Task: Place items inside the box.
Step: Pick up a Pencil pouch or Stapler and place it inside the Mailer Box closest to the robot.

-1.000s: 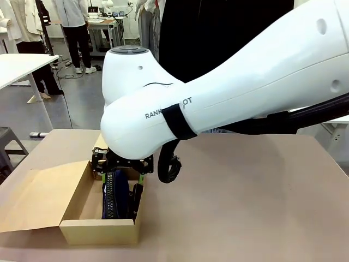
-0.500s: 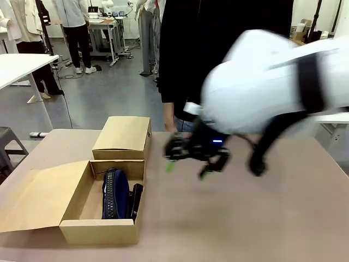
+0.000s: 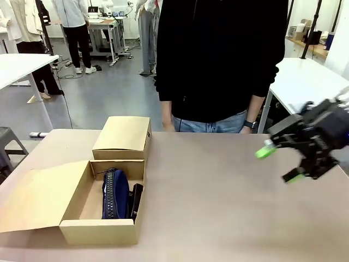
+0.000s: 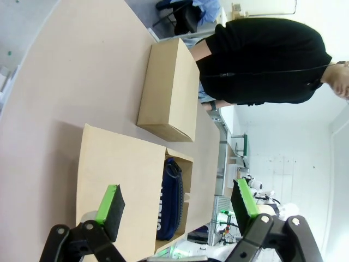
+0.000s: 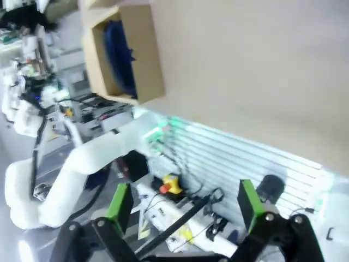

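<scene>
An open cardboard box (image 3: 98, 232) sits at the table's left, its flap (image 3: 38, 194) laid out flat. Inside it a navy pouch (image 3: 115, 194) stands on edge, with a black item (image 3: 136, 201) beside it; what the black item is I cannot tell. My right gripper (image 3: 281, 164) hovers open and empty over the table's far right, well away from the box. The right wrist view shows its spread fingers (image 5: 120, 204), with the box (image 5: 150, 54) and pouch (image 5: 121, 52) far off. My left gripper (image 4: 177, 202) is open and empty, looking at the box (image 4: 120, 169) and pouch (image 4: 170, 199).
A closed cardboard box (image 3: 122, 136) lies just behind the open one. A person in black (image 3: 218, 60) stands at the far edge, hands at their sides. The tabletop (image 3: 218, 202) between box and right gripper is bare. White tables stand at both sides.
My right arm has swung from over the box across the table to the far right. The navy pouch stays in the box. The gripper stays open.
</scene>
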Tool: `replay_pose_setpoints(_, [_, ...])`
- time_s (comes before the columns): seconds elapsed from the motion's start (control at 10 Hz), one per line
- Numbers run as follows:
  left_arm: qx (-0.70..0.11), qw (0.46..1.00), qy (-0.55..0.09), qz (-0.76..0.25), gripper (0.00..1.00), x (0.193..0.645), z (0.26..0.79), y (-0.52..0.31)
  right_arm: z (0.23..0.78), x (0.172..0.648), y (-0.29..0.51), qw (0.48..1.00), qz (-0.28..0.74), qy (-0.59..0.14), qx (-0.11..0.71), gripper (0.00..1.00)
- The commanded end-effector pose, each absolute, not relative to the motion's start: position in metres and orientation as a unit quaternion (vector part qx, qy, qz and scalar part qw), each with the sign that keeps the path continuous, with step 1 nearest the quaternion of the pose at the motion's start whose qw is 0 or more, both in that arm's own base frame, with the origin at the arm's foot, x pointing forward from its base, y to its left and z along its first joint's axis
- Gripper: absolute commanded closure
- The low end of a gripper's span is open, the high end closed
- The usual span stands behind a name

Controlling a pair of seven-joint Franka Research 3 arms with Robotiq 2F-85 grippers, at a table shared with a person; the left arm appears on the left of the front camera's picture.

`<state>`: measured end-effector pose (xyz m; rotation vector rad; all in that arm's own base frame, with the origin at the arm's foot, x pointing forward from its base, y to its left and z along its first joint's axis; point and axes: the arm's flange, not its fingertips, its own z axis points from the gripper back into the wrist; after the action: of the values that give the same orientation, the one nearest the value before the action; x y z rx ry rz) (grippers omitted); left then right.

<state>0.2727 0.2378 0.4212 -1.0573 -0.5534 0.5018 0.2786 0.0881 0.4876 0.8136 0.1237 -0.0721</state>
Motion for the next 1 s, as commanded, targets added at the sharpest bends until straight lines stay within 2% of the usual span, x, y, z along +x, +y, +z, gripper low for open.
replay_pose_setpoints(0.0, [-0.500, 0.792, -0.268, 0.225, 0.00, 0.271, 0.420, 0.236, 0.413, 0.207, 0.043, 0.868, -0.052, 0.054, 0.491, 0.00])
replay_pose_setpoints(0.1, [-0.500, 0.792, -0.268, 0.225, 0.00, 0.271, 0.420, 0.236, 0.396, 0.183, 0.034, 0.849, -0.037, 0.022, 0.526, 0.00])
replay_pose_setpoints(0.3, [-0.500, 0.792, -0.268, 0.225, 0.00, 0.271, 0.420, 0.236, 0.344, 0.145, 0.033, 0.847, -0.064, 0.043, 0.525, 0.00])
replay_pose_setpoints(0.5, [-0.500, 0.792, -0.268, 0.225, 0.00, 0.271, 0.420, 0.236, 0.300, 0.125, 0.042, 0.828, -0.124, -0.022, 0.547, 0.00])
replay_pose_setpoints(0.6, [-0.500, 0.792, -0.268, 0.225, 0.00, 0.271, 0.420, 0.236, 0.469, 0.275, -0.033, 0.849, -0.077, 0.038, 0.522, 0.00])
replay_pose_setpoints(0.9, [-0.500, 0.792, -0.268, 0.225, 0.00, 0.271, 0.420, 0.236, 0.469, 0.275, -0.033, 0.849, -0.077, 0.038, 0.522, 0.00])
